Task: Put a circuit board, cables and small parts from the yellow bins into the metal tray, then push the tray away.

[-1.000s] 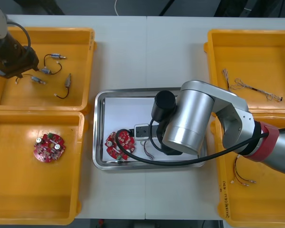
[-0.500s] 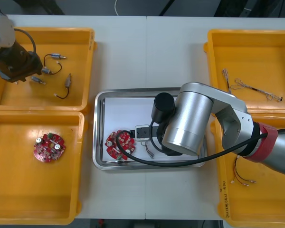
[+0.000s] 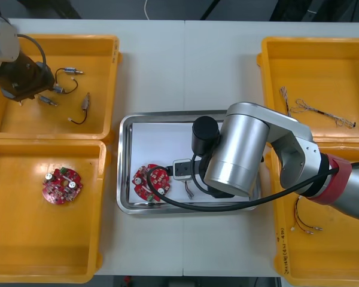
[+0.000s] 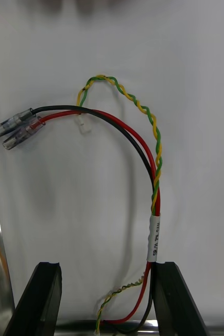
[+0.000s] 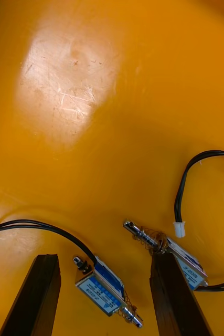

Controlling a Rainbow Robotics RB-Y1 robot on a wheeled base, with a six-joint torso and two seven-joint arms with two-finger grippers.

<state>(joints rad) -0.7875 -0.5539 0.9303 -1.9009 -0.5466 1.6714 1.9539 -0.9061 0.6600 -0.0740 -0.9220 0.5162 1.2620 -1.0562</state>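
My right gripper [image 4: 107, 299] is open low over the white inside of the metal tray [image 3: 124, 161]. A red and black cable [image 4: 138, 142] with a twisted yellow and green pair lies loose on the tray floor, and its taped end runs along one finger [image 4: 174, 299]. In the front view the right arm [image 3: 236, 155] covers that gripper. A round red circuit board [image 3: 151, 181] lies in the tray beside it. My left gripper [image 5: 106, 294] is open over the far left yellow bin [image 3: 99, 54], with a small metal part [image 5: 105, 290] on black leads between its fingers.
A second small metal part [image 5: 167, 247] lies by one left finger, and more [image 3: 84, 107] sit in that bin. Another circuit board [image 3: 61, 185] rests in the near left bin. Thin cables [image 3: 314, 109] lie in the far right bin and others [image 3: 302, 221] in the near right one.
My left gripper has shifted a little to the right over the far left bin. The right gripper has opened, and the cable now lies free on the tray floor.
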